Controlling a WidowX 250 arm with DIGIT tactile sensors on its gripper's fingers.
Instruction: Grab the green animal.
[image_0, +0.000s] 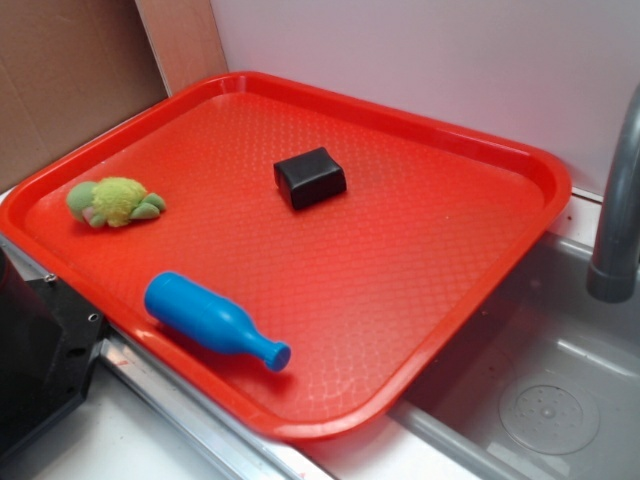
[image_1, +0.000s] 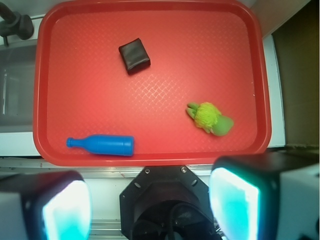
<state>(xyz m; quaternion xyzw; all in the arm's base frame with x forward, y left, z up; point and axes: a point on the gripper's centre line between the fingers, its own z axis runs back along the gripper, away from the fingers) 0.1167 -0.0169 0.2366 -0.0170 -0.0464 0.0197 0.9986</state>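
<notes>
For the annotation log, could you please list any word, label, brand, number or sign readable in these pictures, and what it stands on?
None: no readable text in either view.
Blue bottle: plain, no label.
Black block: no markings visible.
Green animal: no tag visible.
Red tray: only a moulded texture.

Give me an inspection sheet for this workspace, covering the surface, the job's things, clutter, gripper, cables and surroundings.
Surface: red tray with a textured floor and a raised rim, resting beside a sink.
Job's things: green animal, a small plush turtle, lying on the tray floor near one edge, apart from everything else, untouched.
Clutter: blue bottle lying on its side near the tray's rim; black block lying further in.
Gripper: gripper open, its fingers wide apart, high above the tray's edge, holding nothing.
Cables: nothing seen.
Surroundings: grey sink basin with a drain, grey faucet, white wall behind, cardboard at one corner.
</notes>
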